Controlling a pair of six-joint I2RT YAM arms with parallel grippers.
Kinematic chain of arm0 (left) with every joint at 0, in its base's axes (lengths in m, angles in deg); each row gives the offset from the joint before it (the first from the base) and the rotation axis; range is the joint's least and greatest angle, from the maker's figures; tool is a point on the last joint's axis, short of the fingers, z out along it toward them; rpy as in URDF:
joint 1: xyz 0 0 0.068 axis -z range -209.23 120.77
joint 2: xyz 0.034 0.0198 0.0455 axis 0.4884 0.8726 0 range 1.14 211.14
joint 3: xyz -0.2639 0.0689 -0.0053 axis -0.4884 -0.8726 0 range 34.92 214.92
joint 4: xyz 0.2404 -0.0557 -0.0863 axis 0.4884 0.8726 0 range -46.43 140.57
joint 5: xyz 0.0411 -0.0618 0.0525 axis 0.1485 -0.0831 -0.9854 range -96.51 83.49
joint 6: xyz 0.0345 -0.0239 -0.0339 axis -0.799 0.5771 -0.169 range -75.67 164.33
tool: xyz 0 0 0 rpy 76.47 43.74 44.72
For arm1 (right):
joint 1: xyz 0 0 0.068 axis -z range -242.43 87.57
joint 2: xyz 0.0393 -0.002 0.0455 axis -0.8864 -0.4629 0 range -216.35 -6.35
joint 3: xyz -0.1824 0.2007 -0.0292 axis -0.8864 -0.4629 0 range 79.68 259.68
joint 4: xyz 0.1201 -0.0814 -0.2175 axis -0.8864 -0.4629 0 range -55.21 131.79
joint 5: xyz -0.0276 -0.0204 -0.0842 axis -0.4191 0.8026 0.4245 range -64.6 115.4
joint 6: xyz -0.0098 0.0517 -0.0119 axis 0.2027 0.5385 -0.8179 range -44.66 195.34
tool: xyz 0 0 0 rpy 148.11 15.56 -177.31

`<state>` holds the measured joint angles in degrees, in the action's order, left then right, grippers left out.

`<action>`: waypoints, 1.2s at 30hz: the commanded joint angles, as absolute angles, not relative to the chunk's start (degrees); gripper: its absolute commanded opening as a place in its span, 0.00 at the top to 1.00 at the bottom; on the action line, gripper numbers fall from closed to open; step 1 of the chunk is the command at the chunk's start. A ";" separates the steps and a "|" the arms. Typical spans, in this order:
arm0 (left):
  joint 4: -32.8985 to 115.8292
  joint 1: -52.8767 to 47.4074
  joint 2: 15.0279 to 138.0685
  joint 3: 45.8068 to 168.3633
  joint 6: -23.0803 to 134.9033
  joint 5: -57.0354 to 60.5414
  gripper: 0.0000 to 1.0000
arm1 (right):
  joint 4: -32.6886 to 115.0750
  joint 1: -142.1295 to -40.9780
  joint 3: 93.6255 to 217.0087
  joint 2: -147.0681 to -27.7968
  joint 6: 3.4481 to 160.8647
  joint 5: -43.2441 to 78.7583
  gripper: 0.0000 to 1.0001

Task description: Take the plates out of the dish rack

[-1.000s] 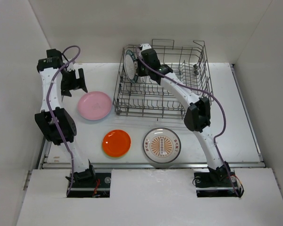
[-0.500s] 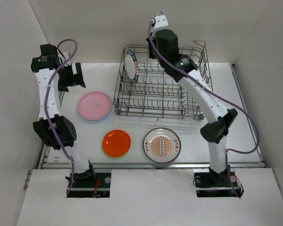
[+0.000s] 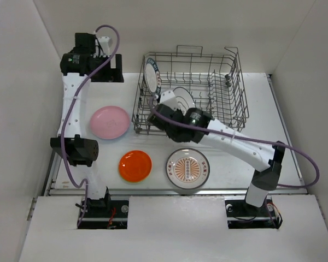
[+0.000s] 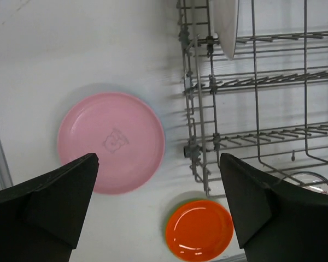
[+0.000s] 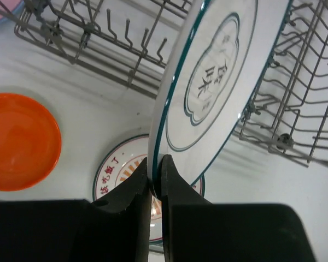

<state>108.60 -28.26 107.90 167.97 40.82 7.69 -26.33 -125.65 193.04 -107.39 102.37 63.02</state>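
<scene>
Arm poses: left raised, right reaching across.
The left arm stands tall from its base, its end effector [image 4: 158,188] held high, jaws spread wide. The right arm bends at the elbow and stretches low to the left; its end effector [image 5: 155,176] is closed on the rim of a green-rimmed plate [image 5: 218,82].

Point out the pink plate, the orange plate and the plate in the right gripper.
pink plate [image 4: 110,143], left wrist view, its centre.
orange plate [image 3: 135,165], top external view, its centre.
green-rimmed plate [image 5: 210,76], right wrist view, its printed middle.
</scene>
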 commanded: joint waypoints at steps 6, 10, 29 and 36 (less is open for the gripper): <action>96.75 -17.11 115.30 170.18 44.24 -4.30 0.08 | -37.58 -132.90 173.85 -98.71 125.61 52.65 1.00; 93.94 -13.16 120.31 172.28 44.24 -10.71 0.07 | -37.58 -135.10 171.62 -101.27 126.85 54.04 1.00; 87.43 -7.96 126.83 171.59 44.77 -16.52 0.06 | -32.38 -135.20 172.13 -115.07 115.42 44.21 0.33; 86.90 -7.96 127.88 171.06 44.77 -16.53 0.06 | -37.40 -133.54 171.09 -115.07 116.65 46.93 0.19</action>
